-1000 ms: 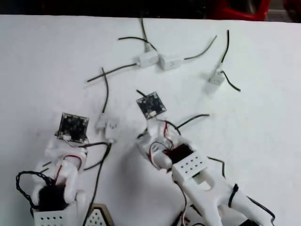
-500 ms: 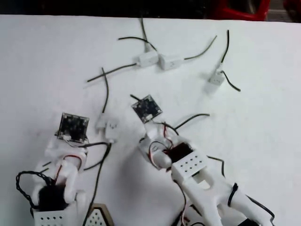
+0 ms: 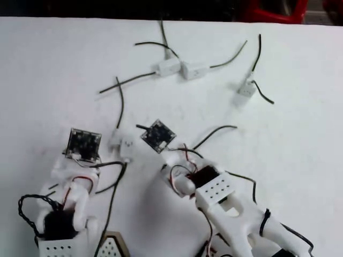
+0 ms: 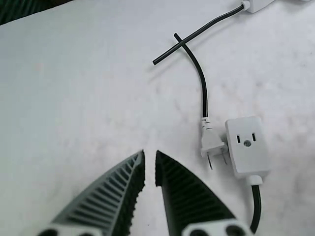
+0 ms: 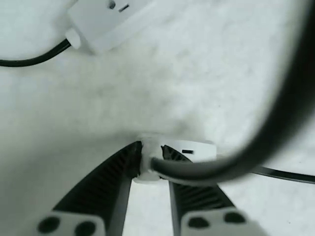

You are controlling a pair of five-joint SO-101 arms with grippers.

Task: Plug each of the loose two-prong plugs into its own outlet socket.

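Observation:
A loose white two-prong plug lies with its prongs beside a white outlet socket, touching or nearly touching its side. From above, this plug and socket sit between the two arms. My left gripper hovers just short of them, fingers slightly apart with nothing held. My right gripper is shut on a small white plug body whose black cable arcs away. The same socket lies just beyond its fingertips.
Two white connector blocks lie end to end at the back centre with cables trailing off. Another white block with black cable sits at the back right. The left arm and right arm occupy the near table.
The right arm has swung left and nearer, toward the socket between the arms, dragging its black cable along. The left arm has not moved.

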